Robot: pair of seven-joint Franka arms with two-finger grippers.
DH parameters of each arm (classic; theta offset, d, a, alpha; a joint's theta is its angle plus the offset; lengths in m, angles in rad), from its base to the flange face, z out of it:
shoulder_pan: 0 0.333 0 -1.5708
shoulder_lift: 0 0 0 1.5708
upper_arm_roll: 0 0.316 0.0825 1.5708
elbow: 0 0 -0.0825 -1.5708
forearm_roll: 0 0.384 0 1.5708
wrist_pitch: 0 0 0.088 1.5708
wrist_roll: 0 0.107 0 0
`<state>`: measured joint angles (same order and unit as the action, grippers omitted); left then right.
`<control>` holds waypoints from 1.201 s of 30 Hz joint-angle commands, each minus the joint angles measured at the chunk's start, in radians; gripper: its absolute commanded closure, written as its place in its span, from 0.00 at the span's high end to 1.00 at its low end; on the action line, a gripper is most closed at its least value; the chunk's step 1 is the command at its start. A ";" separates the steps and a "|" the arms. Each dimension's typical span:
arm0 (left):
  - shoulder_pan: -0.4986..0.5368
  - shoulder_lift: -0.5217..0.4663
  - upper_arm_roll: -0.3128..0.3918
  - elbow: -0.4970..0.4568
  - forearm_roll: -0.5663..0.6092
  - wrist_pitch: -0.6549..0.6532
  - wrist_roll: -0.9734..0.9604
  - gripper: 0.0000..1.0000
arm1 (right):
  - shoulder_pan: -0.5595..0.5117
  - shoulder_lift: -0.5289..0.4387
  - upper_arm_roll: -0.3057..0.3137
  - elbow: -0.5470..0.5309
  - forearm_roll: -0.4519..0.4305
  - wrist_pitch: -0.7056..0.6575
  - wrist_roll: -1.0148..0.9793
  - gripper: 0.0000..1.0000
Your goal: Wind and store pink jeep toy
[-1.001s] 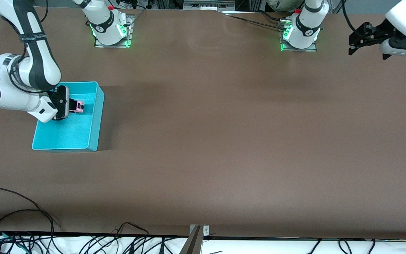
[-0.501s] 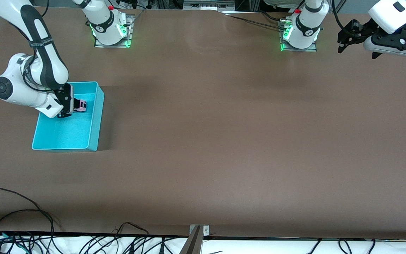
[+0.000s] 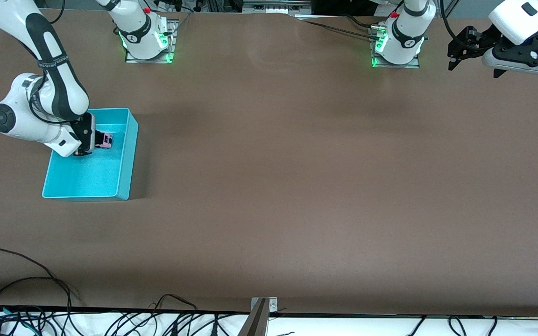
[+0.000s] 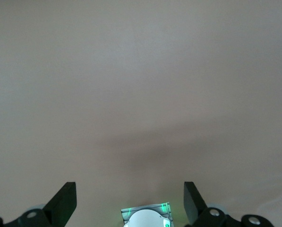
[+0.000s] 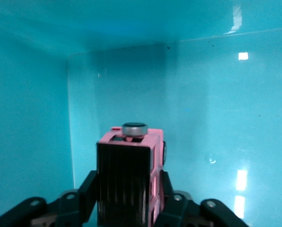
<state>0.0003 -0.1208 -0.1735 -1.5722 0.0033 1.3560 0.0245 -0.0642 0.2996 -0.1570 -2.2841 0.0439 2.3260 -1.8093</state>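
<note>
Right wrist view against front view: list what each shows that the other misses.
Only the right wrist view shows the pink jeep toy close up, with its black panel and a round grey knob on it.

Only the front view shows the left gripper, open, waiting over the left arm's end of the table, and both arm bases.

Both show the jeep between the right gripper's fingers, inside the cyan bin.

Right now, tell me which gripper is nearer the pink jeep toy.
Right. The right gripper is in the cyan bin, fingers flanking the pink jeep toy; the left gripper waits above the table's opposite end.
</note>
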 commanded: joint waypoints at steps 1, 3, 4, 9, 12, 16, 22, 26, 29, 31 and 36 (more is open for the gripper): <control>0.001 0.012 -0.004 0.032 -0.002 -0.018 -0.009 1.00 | -0.005 0.000 0.005 0.024 0.022 -0.007 -0.019 1.00; 0.000 0.012 -0.009 0.032 0.000 -0.018 -0.009 1.00 | -0.002 -0.003 0.010 0.055 0.022 -0.045 -0.019 1.00; 0.000 0.012 -0.011 0.031 0.000 -0.018 -0.009 1.00 | -0.002 -0.003 0.011 0.081 0.024 -0.077 -0.018 1.00; 0.000 0.012 -0.011 0.032 0.000 -0.018 0.000 1.00 | 0.014 -0.003 0.043 0.277 0.024 -0.302 0.073 1.00; 0.000 0.012 -0.008 0.032 0.001 -0.018 0.003 1.00 | 0.018 0.001 0.076 0.408 0.021 -0.442 0.197 1.00; 0.001 0.012 -0.003 0.032 0.000 -0.018 0.003 1.00 | 0.023 0.001 0.106 0.538 0.021 -0.574 0.364 1.00; 0.006 0.013 -0.003 0.052 0.004 -0.018 0.003 1.00 | 0.040 0.007 0.137 0.731 0.021 -0.668 0.634 1.00; 0.007 0.015 -0.003 0.052 0.000 -0.018 0.003 1.00 | 0.047 0.012 0.140 0.822 0.024 -0.714 0.801 1.00; -0.002 0.027 -0.003 0.054 0.001 -0.018 0.003 1.00 | 0.049 0.010 0.157 0.859 0.022 -0.731 0.925 1.00; -0.003 0.029 -0.004 0.054 0.001 -0.018 0.002 1.00 | 0.050 0.010 0.168 0.883 0.022 -0.738 1.058 1.00; -0.003 0.030 -0.004 0.054 0.000 -0.014 0.003 1.00 | 0.058 0.009 0.203 0.917 0.022 -0.757 1.471 1.00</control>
<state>-0.0003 -0.1104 -0.1758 -1.5521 0.0033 1.3561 0.0247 -0.0109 0.2805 0.0144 -1.4394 0.0483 1.6083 -0.6771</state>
